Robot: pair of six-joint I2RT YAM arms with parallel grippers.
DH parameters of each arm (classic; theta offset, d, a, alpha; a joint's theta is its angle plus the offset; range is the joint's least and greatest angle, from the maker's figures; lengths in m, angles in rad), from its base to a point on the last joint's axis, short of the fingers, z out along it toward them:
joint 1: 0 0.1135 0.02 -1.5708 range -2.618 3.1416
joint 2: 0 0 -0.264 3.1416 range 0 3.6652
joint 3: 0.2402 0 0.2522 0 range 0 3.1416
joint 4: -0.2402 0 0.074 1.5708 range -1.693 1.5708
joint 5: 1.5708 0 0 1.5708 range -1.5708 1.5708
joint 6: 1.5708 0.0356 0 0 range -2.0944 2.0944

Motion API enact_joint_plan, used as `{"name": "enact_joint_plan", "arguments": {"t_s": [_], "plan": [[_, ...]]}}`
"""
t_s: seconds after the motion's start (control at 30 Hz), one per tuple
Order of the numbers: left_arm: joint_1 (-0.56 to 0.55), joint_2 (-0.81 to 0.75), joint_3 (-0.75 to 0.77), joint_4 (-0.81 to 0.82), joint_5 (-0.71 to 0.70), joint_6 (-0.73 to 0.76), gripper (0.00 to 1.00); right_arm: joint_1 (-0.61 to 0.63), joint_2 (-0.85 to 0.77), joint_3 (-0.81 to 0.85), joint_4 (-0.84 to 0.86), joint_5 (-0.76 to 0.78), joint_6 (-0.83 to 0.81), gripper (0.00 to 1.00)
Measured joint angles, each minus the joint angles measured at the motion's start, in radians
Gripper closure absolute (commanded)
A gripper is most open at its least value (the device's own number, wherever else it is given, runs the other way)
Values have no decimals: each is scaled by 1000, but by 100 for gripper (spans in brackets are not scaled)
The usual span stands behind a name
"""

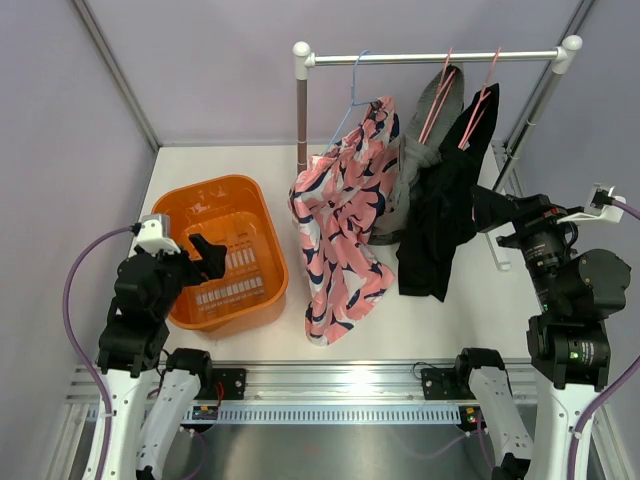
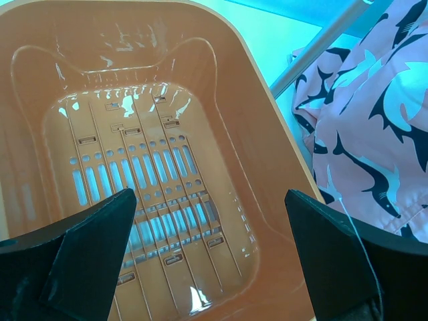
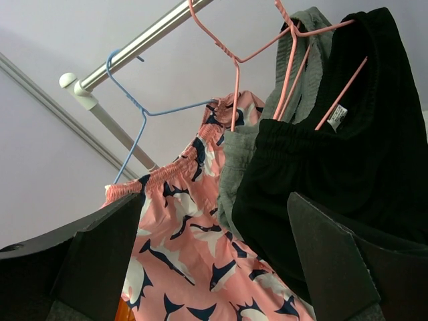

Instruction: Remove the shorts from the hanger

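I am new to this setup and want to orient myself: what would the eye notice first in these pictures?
The pink shark-print shorts stand out first, hanging on a blue hanger from the rail at the back. Left of them sits an orange basket, and to their right hang grey shorts and black shorts on pink hangers.

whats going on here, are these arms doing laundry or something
Two robot arms face a clothes rail with three pairs hung on it: pink shark-print shorts, grey shorts and black shorts. None has been taken down yet. The left claw hangs open over an orange basket. The right claw is open too, pointing up at the black shorts and gripping nothing.
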Motion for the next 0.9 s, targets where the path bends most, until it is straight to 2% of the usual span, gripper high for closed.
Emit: {"name": "enact_joint_plan", "arguments": {"t_s": [0.2,0.3,0.63,0.9], "plan": [[0,-7,0,0,0,0,1,0,5,1,-20,1,-22,1],[0,-14,0,0,2,0,1,0,56,44,-53,1,-42,1],[0,-51,-6,0,11,0,1,0,441,343,-109,37,-98,2],[-12,-66,-8,0,14,0,1,83,696,603,-201,229,-159,8]]}}
